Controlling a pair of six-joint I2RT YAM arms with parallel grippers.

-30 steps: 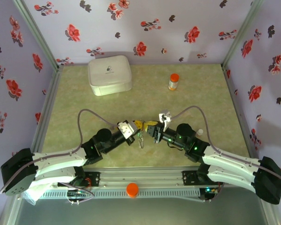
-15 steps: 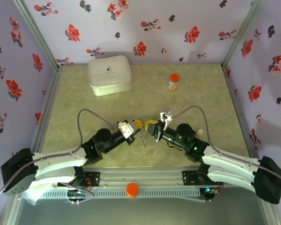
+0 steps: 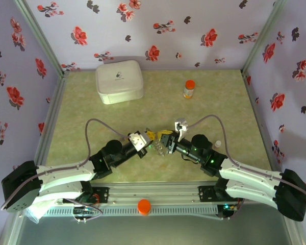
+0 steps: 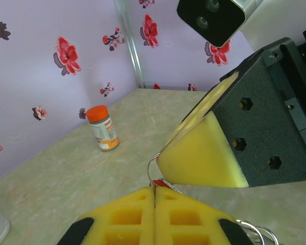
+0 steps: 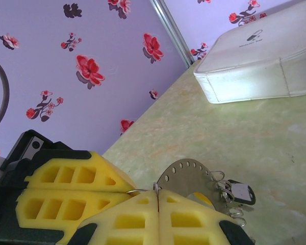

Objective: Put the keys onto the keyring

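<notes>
Two clenched grips: left pincer point(image 4: 154, 191) nips the red key point(image 4: 161, 182), right pincer point(image 5: 157, 194) clamps the keyring point(image 5: 186, 171).

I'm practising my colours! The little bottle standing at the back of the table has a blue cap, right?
Not blue: the bottle has an orange cap. It does stand at the back of the table, as the top external view shows.
</notes>
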